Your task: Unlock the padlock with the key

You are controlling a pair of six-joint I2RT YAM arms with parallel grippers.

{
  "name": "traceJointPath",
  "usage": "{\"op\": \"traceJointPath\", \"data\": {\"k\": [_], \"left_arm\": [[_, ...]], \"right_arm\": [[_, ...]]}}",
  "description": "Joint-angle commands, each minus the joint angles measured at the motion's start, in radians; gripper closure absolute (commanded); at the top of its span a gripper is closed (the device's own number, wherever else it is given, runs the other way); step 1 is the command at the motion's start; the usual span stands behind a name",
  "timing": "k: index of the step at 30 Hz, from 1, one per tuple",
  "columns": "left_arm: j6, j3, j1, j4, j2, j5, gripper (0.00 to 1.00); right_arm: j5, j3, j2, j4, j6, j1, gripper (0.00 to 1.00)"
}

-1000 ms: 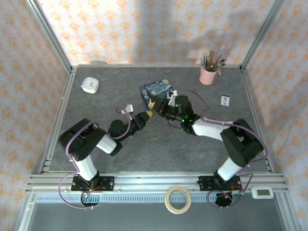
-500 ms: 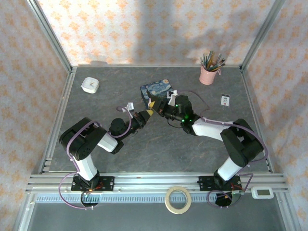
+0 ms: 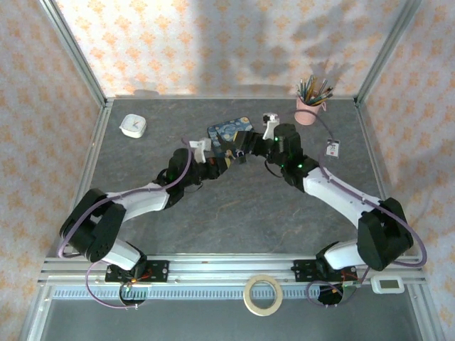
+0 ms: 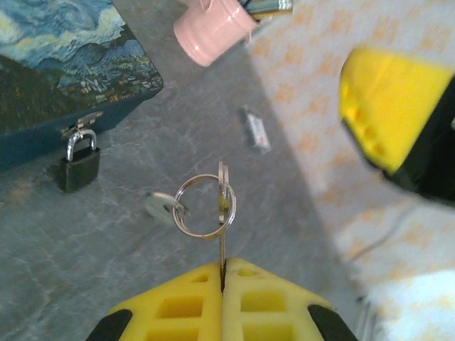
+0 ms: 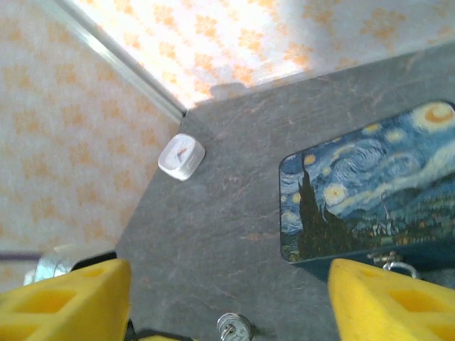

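Left arm (image 3: 142, 201) stretches low and forward across the dark grey surface (image 4: 85, 249), its left jaws clamped shut on the blade of a small silver key (image 4: 225, 195) that carries a wire ring (image 4: 186, 222) and a second key (image 4: 160, 206). Right arm (image 3: 334, 193) reaches in from the opposite side, its right jaws spread wide with nothing between them. The tiny dark grey metal padlock (image 4: 78, 167) hangs on the front hasp of the blue starry-night patterned box (image 4: 64, 57), apart from both sets of jaws, ahead and left of the key in the left wrist view.

The padlock (image 4: 78, 169) is dark grey, the box (image 4: 64, 64) swirled blue and yellow, the cup (image 4: 213, 28) pink.
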State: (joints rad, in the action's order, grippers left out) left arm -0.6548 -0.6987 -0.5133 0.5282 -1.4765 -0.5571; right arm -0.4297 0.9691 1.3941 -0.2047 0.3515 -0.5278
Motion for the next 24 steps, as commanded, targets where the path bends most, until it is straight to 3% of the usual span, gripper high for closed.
{"op": "traceJointPath", "data": {"k": [1, 4, 7, 16, 21, 24], "left_arm": [[0.309, -0.089, 0.004, -0.405, 0.014, -0.088, 1.0], [0.396, -0.151, 0.006, -0.5, 0.003, -0.178, 1.0], [0.461, -0.19, 0.006, -0.573, -0.002, -0.246, 1.0], [0.485, -0.19, 0.024, -0.566, 0.039, -0.345, 1.0], [0.483, -0.201, 0.037, -0.577, 0.048, -0.342, 1.0], [0.491, -0.215, 0.046, -0.607, 0.046, -0.309, 1.0]], "right_arm": [[-0.21, 0.06, 0.055, 0.175, -0.216, 0.012, 0.4], [-0.326, 0.08, 0.088, 0.218, -0.279, 0.019, 0.51], [-0.399, 0.07, 0.092, 0.231, -0.318, 0.034, 0.56], [-0.58, 0.005, 0.109, 0.226, -0.322, 0.067, 0.58], [-0.609, -0.029, 0.12, 0.226, -0.312, 0.066, 0.58], [-0.515, -0.047, 0.119, 0.254, -0.312, 0.067, 0.58]]}}
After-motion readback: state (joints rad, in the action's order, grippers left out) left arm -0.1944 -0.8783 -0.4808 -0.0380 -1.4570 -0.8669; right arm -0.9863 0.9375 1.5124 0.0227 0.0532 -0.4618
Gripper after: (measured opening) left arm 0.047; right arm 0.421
